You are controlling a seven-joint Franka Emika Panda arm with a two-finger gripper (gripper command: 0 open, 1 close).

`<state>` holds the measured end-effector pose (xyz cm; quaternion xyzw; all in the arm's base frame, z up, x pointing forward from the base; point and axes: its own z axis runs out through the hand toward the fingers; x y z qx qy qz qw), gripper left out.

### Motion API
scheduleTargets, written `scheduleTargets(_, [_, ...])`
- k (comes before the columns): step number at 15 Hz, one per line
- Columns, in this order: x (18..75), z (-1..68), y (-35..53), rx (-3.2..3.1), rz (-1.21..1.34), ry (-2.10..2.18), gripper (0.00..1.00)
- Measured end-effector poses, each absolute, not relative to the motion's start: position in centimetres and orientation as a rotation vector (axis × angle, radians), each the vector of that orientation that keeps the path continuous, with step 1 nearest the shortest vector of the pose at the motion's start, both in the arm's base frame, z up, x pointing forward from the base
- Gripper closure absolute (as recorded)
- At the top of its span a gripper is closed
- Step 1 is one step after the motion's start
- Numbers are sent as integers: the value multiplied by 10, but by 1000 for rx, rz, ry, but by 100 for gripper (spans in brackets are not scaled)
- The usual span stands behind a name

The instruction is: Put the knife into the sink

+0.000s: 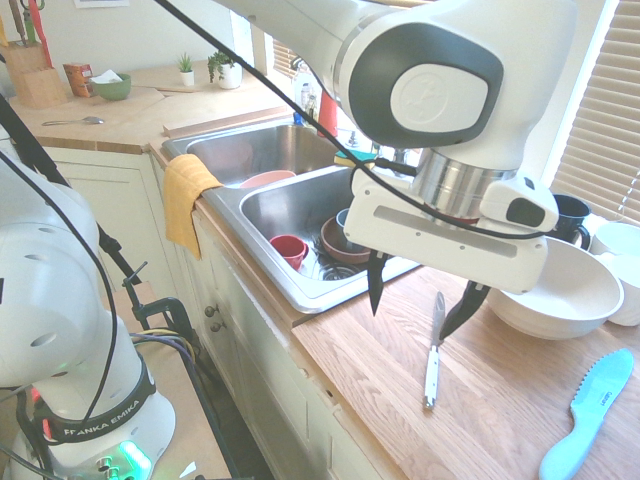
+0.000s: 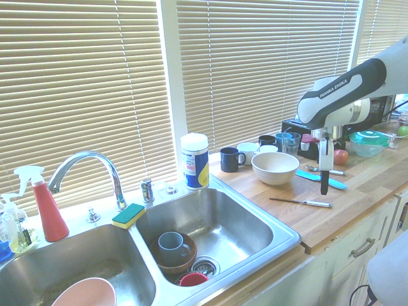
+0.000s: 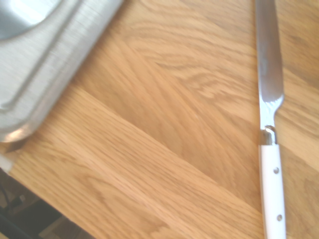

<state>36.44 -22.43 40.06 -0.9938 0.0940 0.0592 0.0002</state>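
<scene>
Knife (image 1: 432,376): white handle, slim metal blade; flat on the counter (image 1: 365,365), beside the sink's (image 1: 305,302) near corner, outside the basin.
Long axis: blade end toward the window side, handle end toward the counter's front edge.
Claw (image 1: 410,324): wide, nothing between its fingers, which stand apart roughly across that axis.
Knife from claw: below it, seemingly off-centre toward the finger farther from the sink; exact height gap hard to tell.
Next move: probably a small shift away from the sink, then straight down, closing across the knife.
Risk: a fingertip landing on it.
</scene>
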Motion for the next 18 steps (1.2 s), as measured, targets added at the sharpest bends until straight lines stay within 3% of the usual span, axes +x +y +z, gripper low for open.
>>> scheduleTargets(12, [380, 324, -237, -3168, 84, 359, 0])
scheduleTargets(13, [382, 320, -236, -3170, 81, 366, 100])
scheduleTargets(18, [388, 315, -230, -3169, 82, 410, 100])
